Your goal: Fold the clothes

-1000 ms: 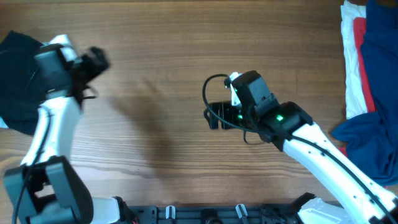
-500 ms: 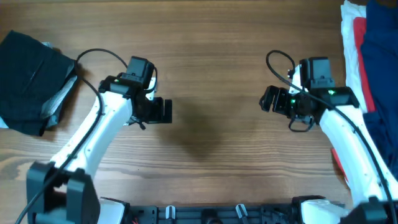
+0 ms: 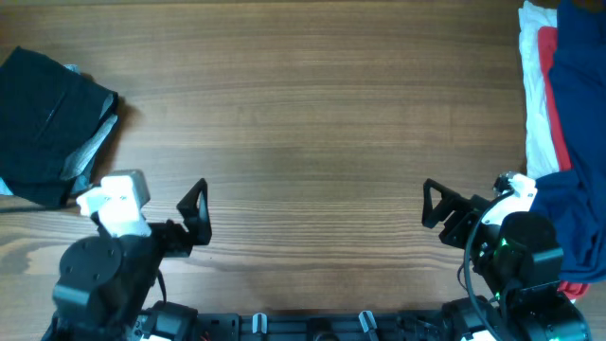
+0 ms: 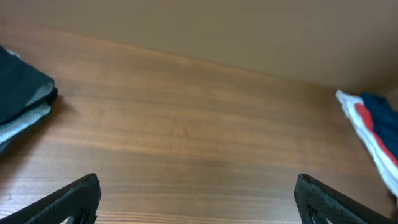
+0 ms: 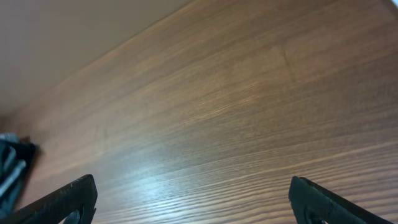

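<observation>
Both arms have retracted. Left hand and right hand stand wide, empty. I should draw the blue garment, right of the right hand, onto bare bench.

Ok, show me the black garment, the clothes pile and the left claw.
black garment (image 3: 43,114): overhead view, middle of its top face.
clothes pile (image 3: 579,104): overhead view, on its blue top layer.
left claw (image 4: 198,190): left wrist view, midway between its open fingertips.
</observation>
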Robot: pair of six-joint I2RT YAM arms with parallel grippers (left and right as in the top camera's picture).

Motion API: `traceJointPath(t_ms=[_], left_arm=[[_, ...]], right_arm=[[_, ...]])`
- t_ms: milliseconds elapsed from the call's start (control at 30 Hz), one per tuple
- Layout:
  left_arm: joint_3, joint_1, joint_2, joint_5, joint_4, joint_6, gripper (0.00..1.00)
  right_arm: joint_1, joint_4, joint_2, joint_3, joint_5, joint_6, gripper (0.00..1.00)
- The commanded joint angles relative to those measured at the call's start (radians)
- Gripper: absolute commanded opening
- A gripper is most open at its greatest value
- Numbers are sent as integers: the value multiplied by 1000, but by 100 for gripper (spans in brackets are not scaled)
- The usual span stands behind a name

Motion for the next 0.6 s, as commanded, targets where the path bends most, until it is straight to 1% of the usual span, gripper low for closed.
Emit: traceJointPath(t_ms=[0,300,400,467,533,567], left_arm=[[-13,4,-39,-17,-3,-13,100],[-13,4,-39,-17,-247,-13,100],[-13,4,-39,-17,-285,-13,100],[-13,4,-39,-17,-286,-13,100],[-13,4,-39,-17,-286,-13,100],[-13,4,-39,-17,-286,-13,100]], right_arm=[[4,0,6,-11,25,70,99],[4,0,14,-11,25,70,100],[4,-7,-10,-13,25,63,100],[3,-48,-31,-13,69,62,100],[3,-17,-90,-49,73,-46,100],[3,36,-132,-89,20,-162,100]])
